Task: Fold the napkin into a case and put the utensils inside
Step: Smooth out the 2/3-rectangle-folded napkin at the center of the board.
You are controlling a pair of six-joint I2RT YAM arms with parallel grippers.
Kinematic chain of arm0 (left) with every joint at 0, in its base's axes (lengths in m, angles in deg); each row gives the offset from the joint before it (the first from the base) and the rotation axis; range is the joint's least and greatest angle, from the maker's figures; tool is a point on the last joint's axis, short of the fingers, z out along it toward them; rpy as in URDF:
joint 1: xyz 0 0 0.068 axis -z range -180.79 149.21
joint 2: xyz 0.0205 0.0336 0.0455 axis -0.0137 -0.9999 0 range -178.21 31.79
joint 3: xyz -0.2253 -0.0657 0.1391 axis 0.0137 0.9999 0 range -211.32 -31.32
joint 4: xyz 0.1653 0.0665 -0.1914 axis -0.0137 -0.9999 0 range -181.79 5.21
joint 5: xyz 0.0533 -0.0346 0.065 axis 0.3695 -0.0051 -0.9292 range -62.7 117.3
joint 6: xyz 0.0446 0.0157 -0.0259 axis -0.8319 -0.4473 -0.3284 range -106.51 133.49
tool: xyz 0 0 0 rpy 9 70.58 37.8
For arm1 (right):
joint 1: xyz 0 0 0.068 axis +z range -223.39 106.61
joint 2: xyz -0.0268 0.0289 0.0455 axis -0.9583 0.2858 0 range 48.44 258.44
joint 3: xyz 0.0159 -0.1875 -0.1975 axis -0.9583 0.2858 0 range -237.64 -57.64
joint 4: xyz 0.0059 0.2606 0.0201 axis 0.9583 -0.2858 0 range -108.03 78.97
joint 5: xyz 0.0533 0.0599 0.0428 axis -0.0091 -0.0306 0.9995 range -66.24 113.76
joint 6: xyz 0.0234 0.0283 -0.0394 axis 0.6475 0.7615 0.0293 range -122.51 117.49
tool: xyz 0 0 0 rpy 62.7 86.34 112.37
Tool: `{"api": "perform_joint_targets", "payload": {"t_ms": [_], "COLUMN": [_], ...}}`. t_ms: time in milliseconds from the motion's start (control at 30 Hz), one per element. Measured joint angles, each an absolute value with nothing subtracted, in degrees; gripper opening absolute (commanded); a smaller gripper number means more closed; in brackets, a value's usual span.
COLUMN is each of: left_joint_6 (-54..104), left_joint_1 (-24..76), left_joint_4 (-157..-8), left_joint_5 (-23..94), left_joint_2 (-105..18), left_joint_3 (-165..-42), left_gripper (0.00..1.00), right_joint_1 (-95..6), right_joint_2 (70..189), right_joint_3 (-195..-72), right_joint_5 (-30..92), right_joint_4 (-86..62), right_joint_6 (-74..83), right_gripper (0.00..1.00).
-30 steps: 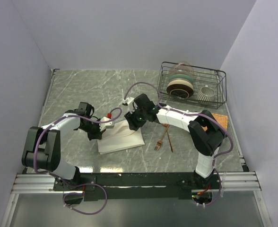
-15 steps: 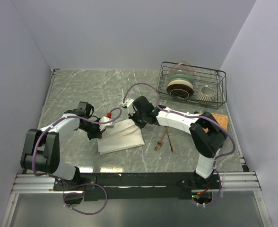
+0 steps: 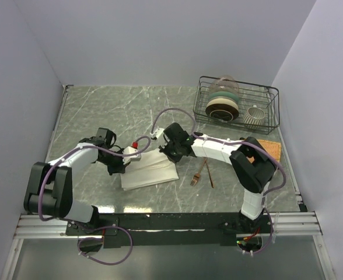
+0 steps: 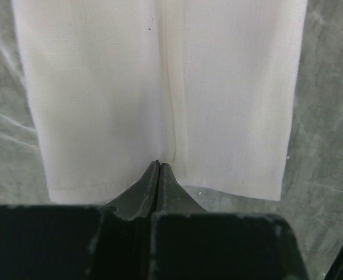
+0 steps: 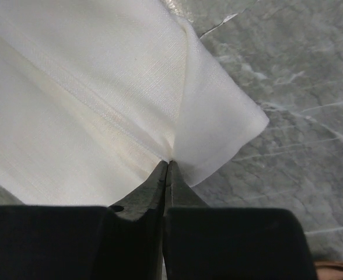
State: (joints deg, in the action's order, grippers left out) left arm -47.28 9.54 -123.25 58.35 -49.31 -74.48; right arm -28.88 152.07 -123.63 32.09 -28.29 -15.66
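Observation:
The cream-white napkin [image 3: 151,172] lies folded into a broad rectangle between the two arms. My left gripper [image 3: 123,165] is at its left edge. In the left wrist view the jaws [image 4: 159,165] are shut on the cloth [image 4: 218,87], where a crease runs up from the tips. My right gripper [image 3: 169,153] is at the napkin's far right corner. In the right wrist view its jaws [image 5: 168,163] are shut on a pucker of cloth [image 5: 72,105]. The copper fork [image 3: 198,174] and spoon [image 3: 209,175] lie crossed on the table just right of the napkin.
A black wire rack [image 3: 270,93] with stacked plates and a ribbed cup stands at the back right. An orange woven mat [image 3: 272,149] lies at the right edge, partly behind the right arm. Grey walls close in three sides.
My right gripper has shut on the napkin's far right corner and shifted a little. The left arm has barely moved and stays at the left edge.

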Motion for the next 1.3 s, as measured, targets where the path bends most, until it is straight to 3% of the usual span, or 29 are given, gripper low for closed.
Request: {"api": "perform_joint_targets", "payload": {"t_ms": [133, 267, 367, 533, 867, 933, 1000, 1033, 1067, 1100, 1167, 1300], "left_joint_6": [-47.2, -47.1, -46.5, -41.4, -31.4, -30.6, -30.3, -30.4, -30.3, -30.1, -29.7, -28.6], "left_joint_1": [9.8, 8.7, 4.0, -5.8, -4.8, -4.3, -3.7, -3.5, -3.4, -3.3, -3.6, -5.8], "left_joint_4": [-122.6, -122.9, -126.3, -129.3, -126.0, -126.2, -126.2, -126.6, -126.9, -127.3, -127.6, -127.7], "left_joint_5": [57.8, 58.6, 62.2, 67.0, 70.0, 69.9, 69.7, 69.7, 69.7, 69.7, 69.6, 69.9], "left_joint_2": [-51.7, -51.3, -50.6, -51.3, -64.4, -66.4, -67.8, -68.4, -68.9, -69.4, -70.5, -71.0], "left_joint_3": [-74.5, -74.5, -76.0, -85.3, -90.7, -91.2, -91.7, -92.1, -92.5, -93.0, -94.3, -95.8], "left_gripper": [0.16, 0.38, 0.46, 0.51, 0.53, 0.51, 0.38, 0.30, 0.12, 0.07, 0.01, 0.01], "right_joint_1": [-28.9, -29.1, -29.7, -30.0, -30.1, -30.1, -30.2, -30.2, -30.2, -30.2, -30.2, -30.5], "right_joint_2": [155.6, 156.7, 156.7, 156.8, 157.6, 157.8, 158.0, 158.1, 158.1, 158.2, 158.2, 158.7], "right_joint_3": [-125.8, -127.9, -128.0, -128.0, -129.0, -129.2, -129.5, -129.6, -129.7, -129.8, -129.8, -130.4], "right_joint_5": [32.8, 33.6, 35.0, 35.8, 36.4, 36.4, 36.5, 36.5, 36.5, 36.5, 36.4, 36.5], "right_joint_4": [-29.8, -32.2, -32.9, -33.2, -34.1, -34.3, -34.5, -34.6, -34.7, -34.7, -34.7, -34.6], "right_joint_6": [-15.6, -14.8, -13.7, -12.7, -11.4, -11.0, -10.7, -10.6, -10.4, -10.2, -9.9, -9.3], "right_gripper": [0.00, 0.00, 0.00, 0.00, 0.00, 0.00, 0.00, 0.00, 0.00, 0.00, 0.00, 0.00]}}
